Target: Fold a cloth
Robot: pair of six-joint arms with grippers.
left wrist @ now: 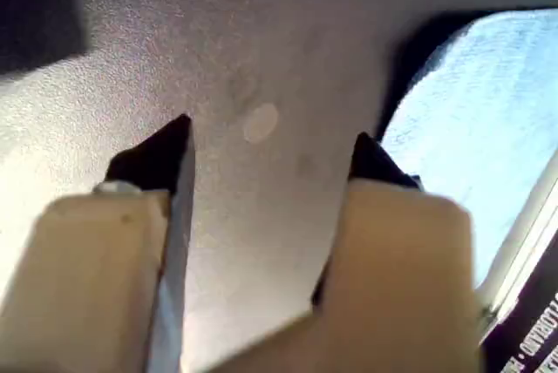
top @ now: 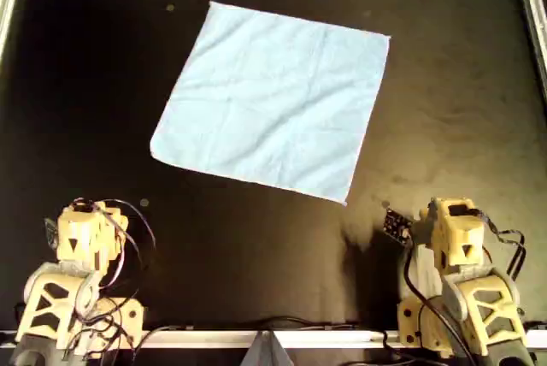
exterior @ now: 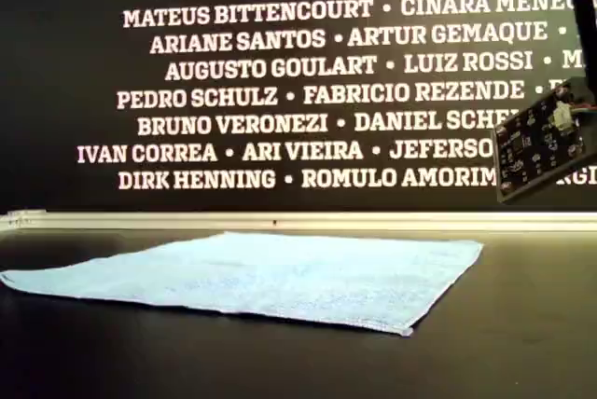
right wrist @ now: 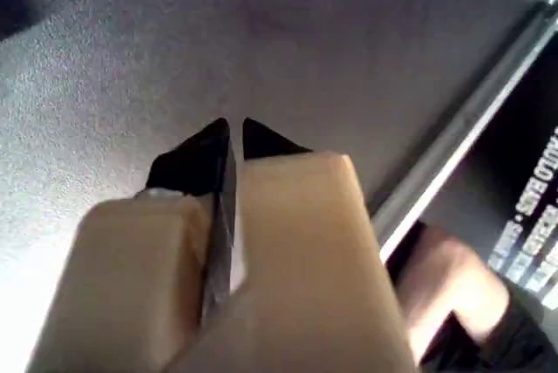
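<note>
Overhead view shows the cloth (top: 273, 101) flat, upper centre, edges clear; wrist views show first gripper (left wrist: 270, 151) spread, second gripper (right wrist: 234, 133) pinched empty.

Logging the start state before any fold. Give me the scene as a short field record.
cloth: light blue square, spread flat and unfolded, turned slightly askew in the overhead view
surface: black table with a pale rail along its edges
first gripper: open, over bare table, cloth off to one side, holding nothing
second gripper: jaws nearly together, over bare table, holding nothing
contact: neither gripper touches the cloth
background: dark wall printed with white names
</note>
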